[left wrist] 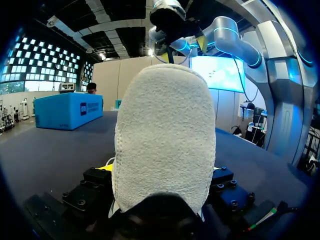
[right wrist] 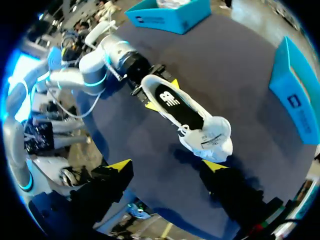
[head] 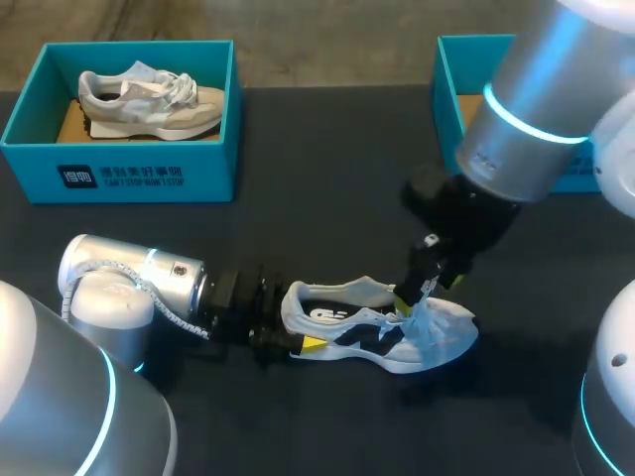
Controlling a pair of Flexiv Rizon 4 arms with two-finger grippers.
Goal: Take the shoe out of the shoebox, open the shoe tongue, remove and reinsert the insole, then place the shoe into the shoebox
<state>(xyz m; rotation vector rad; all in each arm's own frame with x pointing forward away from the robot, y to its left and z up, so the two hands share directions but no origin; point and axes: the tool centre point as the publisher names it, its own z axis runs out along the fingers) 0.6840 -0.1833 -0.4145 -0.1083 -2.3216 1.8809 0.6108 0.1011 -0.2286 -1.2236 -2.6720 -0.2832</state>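
Head view shows white shoe (head: 437, 332) upright (black insole (head: 332, 314) exposed).

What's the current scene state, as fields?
shoe: on table, outside both boxes
left end effector: shut on shoe heel
right end effector: open, above tongue
insole: inside shoe
far-left shoebox: holds second shoe
far-right shoebox: partly hidden by right arm, contents unseen
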